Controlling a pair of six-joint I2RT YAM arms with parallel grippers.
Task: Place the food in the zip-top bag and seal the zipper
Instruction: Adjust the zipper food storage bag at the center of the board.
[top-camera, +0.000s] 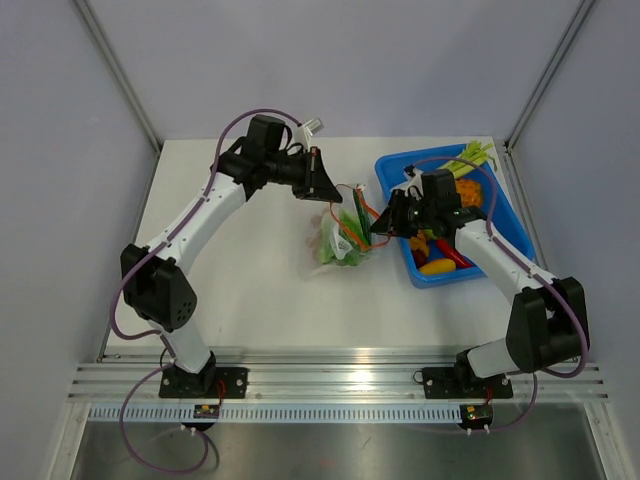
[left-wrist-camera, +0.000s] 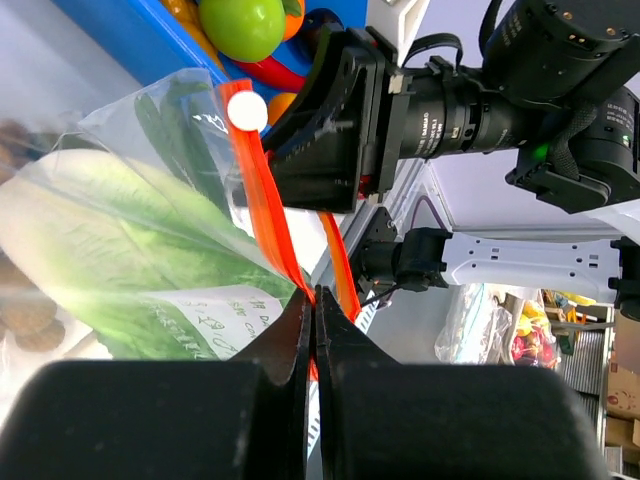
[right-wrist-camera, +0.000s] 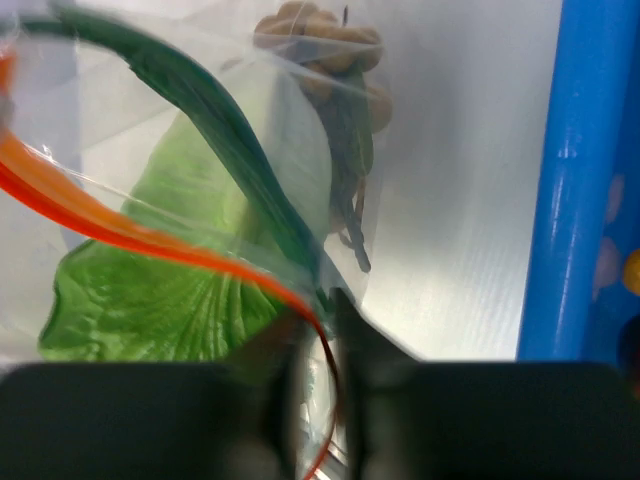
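Left gripper (left-wrist-camera: 314, 300) clamps shut on one side of the open zipper (left-wrist-camera: 262, 190), midway along, holding the zip-top bag (top-camera: 340, 242) taut mid-table, left of the blue bin (top-camera: 505, 215). Right gripper (right-wrist-camera: 318, 310) straddles the strip, likely to seal it; blur hides whether it grips.

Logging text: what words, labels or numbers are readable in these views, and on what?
Green print on the zip-top bag, on its white patch: too blurred to read.
White lettering on the right arm's black wrist housing: too small to read.
No other legible text.
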